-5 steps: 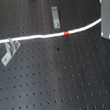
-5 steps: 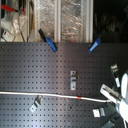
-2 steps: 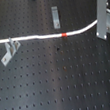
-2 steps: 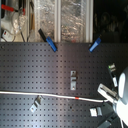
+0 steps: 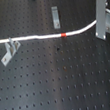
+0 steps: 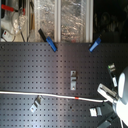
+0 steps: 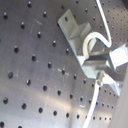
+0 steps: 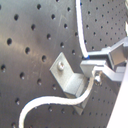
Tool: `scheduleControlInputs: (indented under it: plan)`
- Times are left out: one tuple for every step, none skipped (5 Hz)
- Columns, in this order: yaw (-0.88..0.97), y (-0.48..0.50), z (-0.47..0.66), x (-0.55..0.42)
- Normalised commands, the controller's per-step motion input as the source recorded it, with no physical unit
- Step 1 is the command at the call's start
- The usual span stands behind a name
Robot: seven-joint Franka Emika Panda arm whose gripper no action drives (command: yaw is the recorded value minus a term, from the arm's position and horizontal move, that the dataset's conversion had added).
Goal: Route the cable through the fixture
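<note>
In the first exterior view, the cable [image 5: 43, 37] is seen stretched across the dark perforated board [image 5: 60, 85], its red band [image 5: 63, 35] below a metal bracket [image 5: 55, 17], while its right part runs up to the gripper [image 5: 100, 28].

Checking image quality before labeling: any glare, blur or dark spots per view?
First exterior view: soft all over, cable still readable, arm cropped at the edge. Second exterior view: glare on the foil-like backdrop, upper right nearly black, gripper blurred. First wrist view: sheen on the board. Second wrist view: bracket slightly soft.
</note>
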Motion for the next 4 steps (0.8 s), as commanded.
scheduleControlInputs:
  plan:
    - [0.00, 0.031, 0.40, -0.045]
    - [0.02, 0.021, 0.49, -0.024]
    - [0.00, -0.045, 0.20, -0.024]
    - [0.00, -0.075, 0.00, -0.011]
